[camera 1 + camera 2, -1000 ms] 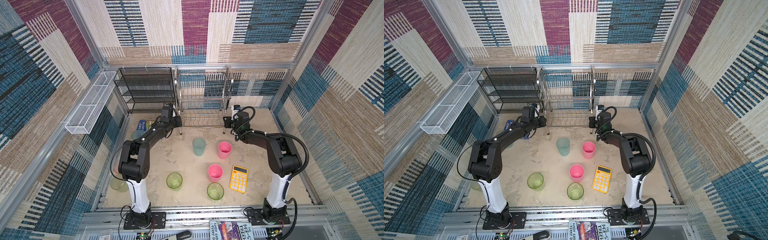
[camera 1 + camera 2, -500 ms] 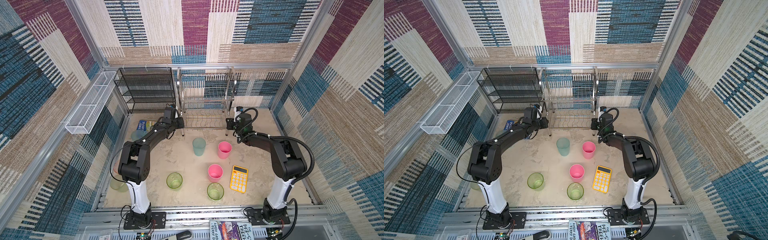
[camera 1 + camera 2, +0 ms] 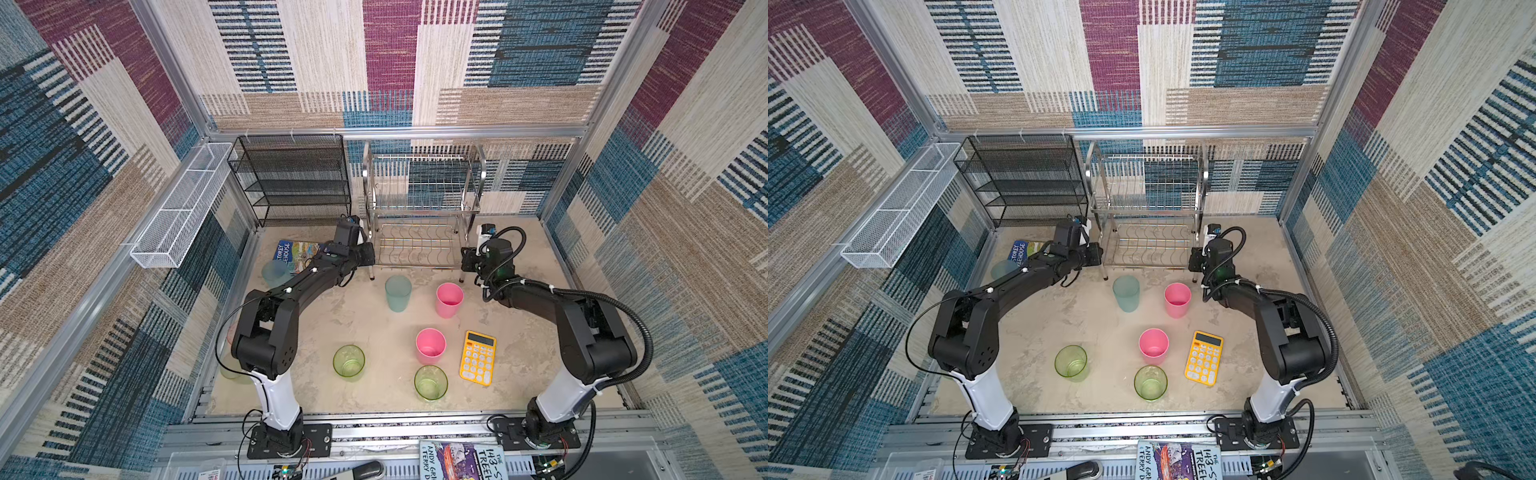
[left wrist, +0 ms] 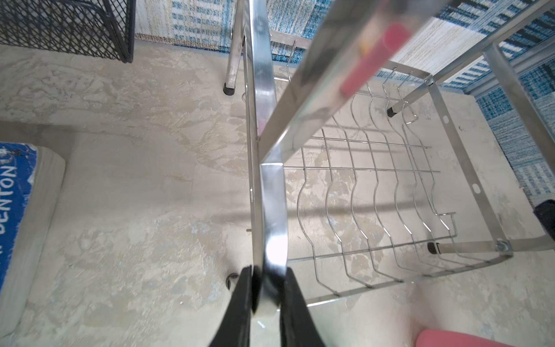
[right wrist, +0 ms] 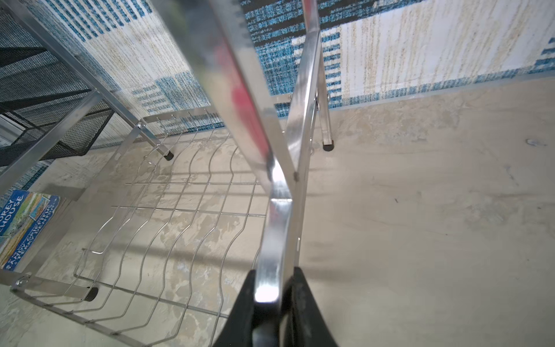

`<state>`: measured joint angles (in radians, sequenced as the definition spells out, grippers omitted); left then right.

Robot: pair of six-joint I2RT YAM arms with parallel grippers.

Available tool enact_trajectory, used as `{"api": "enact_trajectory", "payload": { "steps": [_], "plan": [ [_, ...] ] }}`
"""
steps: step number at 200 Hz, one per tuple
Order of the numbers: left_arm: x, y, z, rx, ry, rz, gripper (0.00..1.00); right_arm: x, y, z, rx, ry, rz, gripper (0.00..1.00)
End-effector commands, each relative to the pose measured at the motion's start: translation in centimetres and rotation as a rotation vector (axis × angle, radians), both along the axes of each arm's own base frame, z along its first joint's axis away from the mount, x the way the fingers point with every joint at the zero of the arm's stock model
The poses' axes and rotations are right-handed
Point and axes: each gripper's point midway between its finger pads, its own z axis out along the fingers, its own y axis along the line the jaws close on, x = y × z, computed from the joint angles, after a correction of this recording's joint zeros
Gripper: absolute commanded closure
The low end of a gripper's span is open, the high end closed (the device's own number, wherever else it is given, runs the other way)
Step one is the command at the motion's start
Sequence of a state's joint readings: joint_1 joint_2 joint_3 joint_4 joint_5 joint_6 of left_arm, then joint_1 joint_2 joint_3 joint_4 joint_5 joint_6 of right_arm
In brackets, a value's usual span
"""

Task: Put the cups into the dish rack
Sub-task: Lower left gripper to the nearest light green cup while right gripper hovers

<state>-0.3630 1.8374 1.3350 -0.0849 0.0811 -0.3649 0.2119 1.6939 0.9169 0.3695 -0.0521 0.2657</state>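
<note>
The silver two-tier dish rack (image 3: 424, 183) (image 3: 1144, 183) stands empty at the back of the table. My left gripper (image 3: 369, 258) (image 4: 268, 288) is shut on its front left leg (image 4: 271, 210), and my right gripper (image 3: 464, 261) (image 5: 271, 288) is shut on its front right leg (image 5: 276, 234). Cups stand upright on the table in front of it: a teal one (image 3: 398, 293), two pink ones (image 3: 449, 299) (image 3: 430, 345) and two green ones (image 3: 348, 360) (image 3: 430, 382). Another teal cup (image 3: 275, 272) sits left of my left arm.
A black mesh shelf unit (image 3: 291, 183) stands left of the rack, and a white mesh trough (image 3: 178, 208) hangs on the left wall. A book (image 3: 295, 255) lies under my left forearm. A yellow calculator (image 3: 478, 357) lies beside the nearer pink cup.
Both grippers have drawn nearer to the front of the table, still clamped on the rack's legs, and the rack has slid forward with them. The cups have not moved.
</note>
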Motion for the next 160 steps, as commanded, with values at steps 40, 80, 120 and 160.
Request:
{"api": "enact_trajectory", "payload": {
  "steps": [40, 80, 120, 160],
  "plan": [
    [-2.1, -1.9, -1.0, -0.090, 0.071, -0.026, 0.86, -1.0, 0.1, 0.3, 0.075, -0.016, -0.011, 0.78],
    [-2.3, -1.4, 0.1, -0.076, 0.042, -0.017, 0.57, -1.4, -0.1, 0.7, 0.070, -0.025, -0.019, 0.53],
    [-2.9, -0.5, 1.7, -0.040, 0.005, -0.007, 0.38, -1.8, -0.2, 1.9, 0.067, -0.055, -0.016, 0.28],
    [-4.5, 0.9, 2.2, 0.006, 0.032, 0.015, 0.37, -2.8, -0.8, 2.9, 0.055, -0.075, -0.035, 0.19]
  ]
}}
